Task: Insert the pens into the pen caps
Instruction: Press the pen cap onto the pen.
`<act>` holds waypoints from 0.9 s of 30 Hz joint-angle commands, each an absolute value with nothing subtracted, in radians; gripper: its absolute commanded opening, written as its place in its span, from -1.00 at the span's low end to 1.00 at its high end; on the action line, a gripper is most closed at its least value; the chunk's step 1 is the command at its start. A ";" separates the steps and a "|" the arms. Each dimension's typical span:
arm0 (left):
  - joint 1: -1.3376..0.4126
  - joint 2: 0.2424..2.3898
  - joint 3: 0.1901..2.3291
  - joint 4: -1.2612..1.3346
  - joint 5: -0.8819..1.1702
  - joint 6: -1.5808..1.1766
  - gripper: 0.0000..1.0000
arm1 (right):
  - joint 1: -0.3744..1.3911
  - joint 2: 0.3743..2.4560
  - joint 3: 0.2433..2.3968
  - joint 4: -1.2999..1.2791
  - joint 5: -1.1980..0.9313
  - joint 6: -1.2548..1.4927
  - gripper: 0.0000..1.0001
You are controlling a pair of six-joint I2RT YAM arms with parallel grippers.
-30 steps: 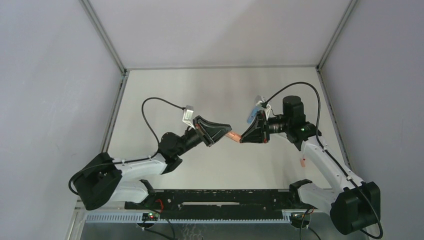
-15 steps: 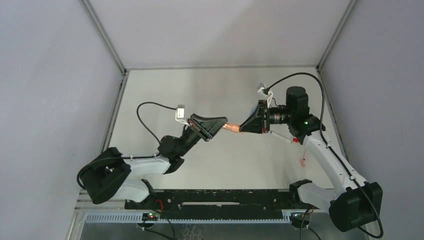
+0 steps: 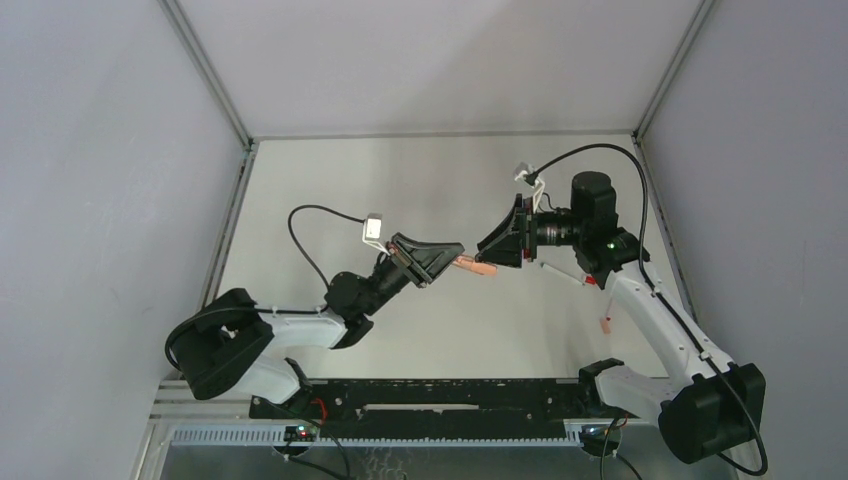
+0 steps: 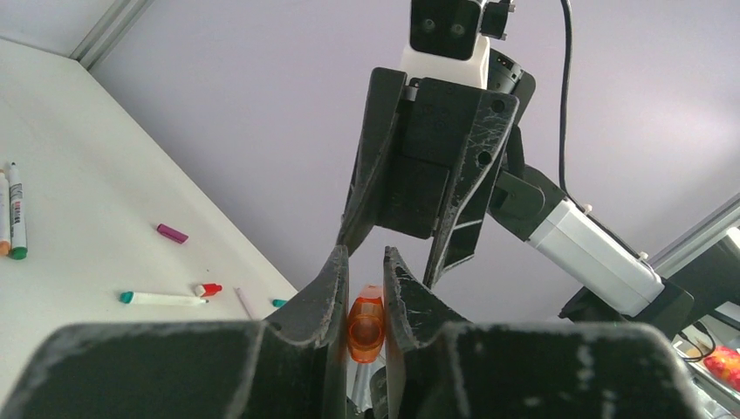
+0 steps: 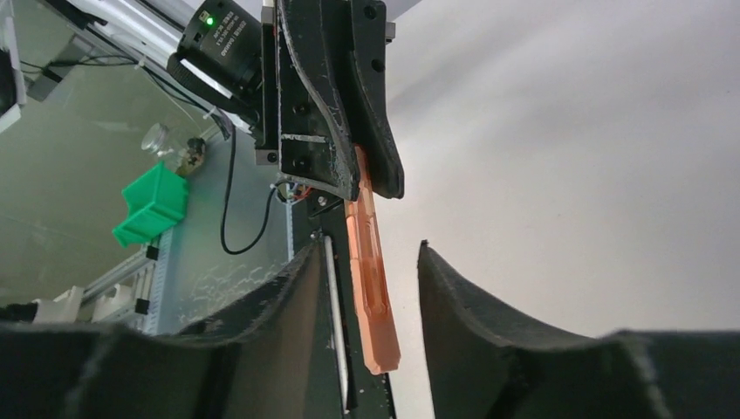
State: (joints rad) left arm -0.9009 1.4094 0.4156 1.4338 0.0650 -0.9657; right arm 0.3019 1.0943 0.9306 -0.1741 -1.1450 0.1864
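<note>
A slim salmon-orange pen cap (image 3: 478, 267) hangs in the air over the middle of the table, and my left gripper (image 3: 452, 258) is shut on it. In the left wrist view its round end (image 4: 366, 327) shows, squeezed between the fingers. My right gripper (image 3: 490, 250) faces it from the right. In the right wrist view the orange pen cap (image 5: 373, 279) runs down between the right gripper's (image 5: 370, 248) open fingers and touches neither. No pen barrel shows clearly in the cap.
Loose on the table lie a teal-tipped pen (image 4: 163, 298), a red-ended piece (image 4: 208, 289), a magenta cap (image 4: 172, 233) and two pens (image 4: 12, 209) at the far left. Another pen (image 3: 563, 275) lies under the right arm. Grey walls enclose the table.
My right gripper has opened and let go of the orange cap, which both grippers held before. The left gripper keeps it and has shifted slightly.
</note>
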 commanded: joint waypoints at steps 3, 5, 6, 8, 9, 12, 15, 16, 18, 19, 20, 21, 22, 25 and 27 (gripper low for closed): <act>-0.904 1.413 0.479 1.466 0.089 -0.983 -1.00 | 0.299 1.065 0.949 -0.168 -1.128 0.160 0.32; -0.905 1.409 0.480 1.468 0.093 -0.983 -1.00 | 0.281 1.053 0.941 -0.171 -1.137 0.147 0.43; -0.905 1.408 0.480 1.467 0.094 -0.985 -1.00 | 0.272 1.046 0.934 -0.168 -1.139 0.145 0.47; -0.905 1.406 0.481 1.468 0.095 -0.986 -1.00 | 0.256 1.033 0.911 -0.166 -1.147 0.134 0.55; -0.905 1.404 0.482 1.468 0.094 -0.987 -1.00 | 0.253 1.028 0.900 -0.168 -1.161 0.127 0.57; -0.904 1.398 0.481 1.468 0.084 -0.985 -1.00 | 0.252 1.008 0.858 -0.144 -1.200 0.136 0.56; -0.904 1.397 0.491 1.468 0.083 -0.985 -1.00 | 0.253 0.999 0.832 -0.127 -1.203 0.150 0.51; -0.904 1.398 0.495 1.468 0.085 -0.985 -1.00 | 0.254 0.999 0.827 -0.122 -1.201 0.154 0.49; -0.904 1.399 0.503 1.469 0.087 -0.986 -1.00 | 0.258 0.999 0.813 -0.093 -1.208 0.173 0.42; -0.904 1.399 0.505 1.469 0.087 -0.986 -1.00 | 0.260 1.001 0.810 -0.083 -1.212 0.179 0.37; -0.904 1.400 0.508 1.469 0.088 -0.986 -1.00 | 0.266 1.002 0.809 -0.078 -1.215 0.186 0.31; -0.904 1.402 0.510 1.470 0.089 -0.986 -1.00 | 0.269 1.003 0.808 -0.076 -1.216 0.186 0.25; -0.905 1.403 0.512 1.470 0.090 -0.986 -1.00 | 0.273 1.004 0.808 -0.074 -1.216 0.188 0.20; -0.905 1.408 0.514 1.470 0.093 -0.988 -1.00 | 0.276 1.006 0.808 -0.055 -1.220 0.208 -0.04; -0.905 1.411 0.515 1.470 0.096 -0.987 -1.00 | 0.275 1.004 0.808 -0.031 -1.232 0.228 -0.21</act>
State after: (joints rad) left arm -0.9012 1.4094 0.4702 1.4345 0.0822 -0.9802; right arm 0.2699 1.0157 0.8043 -0.1085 -1.2003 0.1833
